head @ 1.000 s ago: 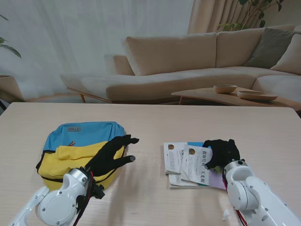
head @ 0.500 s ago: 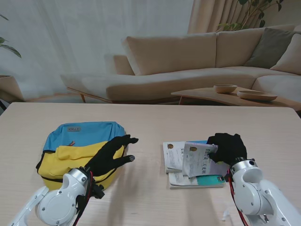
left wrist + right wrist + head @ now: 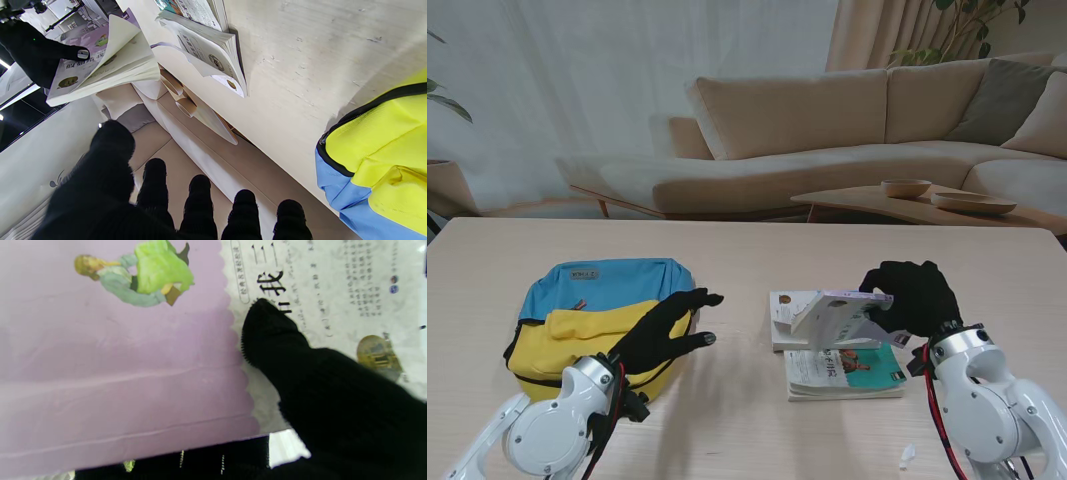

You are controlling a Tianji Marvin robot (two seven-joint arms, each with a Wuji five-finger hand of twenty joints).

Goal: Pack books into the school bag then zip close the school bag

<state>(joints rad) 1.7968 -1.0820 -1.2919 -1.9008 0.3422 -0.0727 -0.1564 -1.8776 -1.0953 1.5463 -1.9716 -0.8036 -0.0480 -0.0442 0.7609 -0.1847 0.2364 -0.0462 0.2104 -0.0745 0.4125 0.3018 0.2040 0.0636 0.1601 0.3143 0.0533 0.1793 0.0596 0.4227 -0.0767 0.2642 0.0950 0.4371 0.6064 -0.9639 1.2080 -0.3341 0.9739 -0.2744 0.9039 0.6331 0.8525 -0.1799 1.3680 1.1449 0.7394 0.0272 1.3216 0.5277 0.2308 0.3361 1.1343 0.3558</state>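
A blue and yellow school bag (image 3: 592, 320) lies on the table at the left, its black zipper (image 3: 363, 110) visible in the left wrist view. My left hand (image 3: 662, 330) hovers open by the bag's right edge, fingers spread. My right hand (image 3: 912, 298) is shut on a purple and white book (image 3: 832, 318), lifted and tilted off the pile; its thumb (image 3: 277, 336) presses the cover (image 3: 116, 356). Two more books stay on the table: a white one (image 3: 785, 320) and a teal-covered one (image 3: 847, 372) nearer to me.
A beige sofa (image 3: 827, 130) and a low wooden table (image 3: 907, 205) with two bowls stand beyond the table's far edge. A small white scrap (image 3: 907, 456) lies on the table near my right arm.
My right hand has closed on the top book and raised it off the pile, tilting it upward and uncovering the teal book. The left hand has stayed in place.
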